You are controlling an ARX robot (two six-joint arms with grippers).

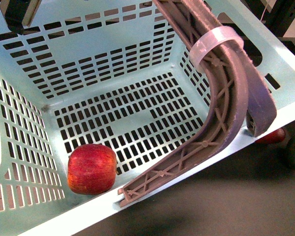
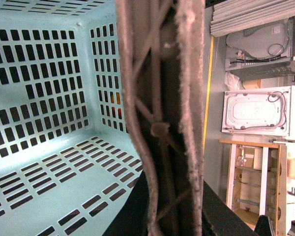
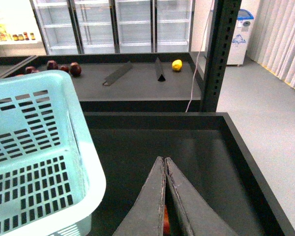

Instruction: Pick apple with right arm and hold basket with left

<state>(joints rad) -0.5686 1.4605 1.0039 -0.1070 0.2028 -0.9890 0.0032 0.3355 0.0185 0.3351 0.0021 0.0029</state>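
Glass-door coolers (image 3: 113, 24) line the far wall, and a dark counter (image 3: 196, 147) lies below the right gripper (image 3: 164, 160), whose two fingers are pressed together with nothing gripped between the tips. Near it the basket (image 1: 137, 54) hangs tilted, its ribbed handle (image 1: 221, 103) running straight through the left gripper (image 2: 169, 219) — dark fingers sit either side and seem clamped on it. The apple (image 1: 92, 168) lies inside the basket, in the near corner against the wall. It looks firm, smooth-skinned and round, so likely to slip or roll; a hold across its widest part would suit best. The basket looks like light, stiff plastic that would swing freely — its handle, near the clear band (image 1: 214, 43), is the natural hold.
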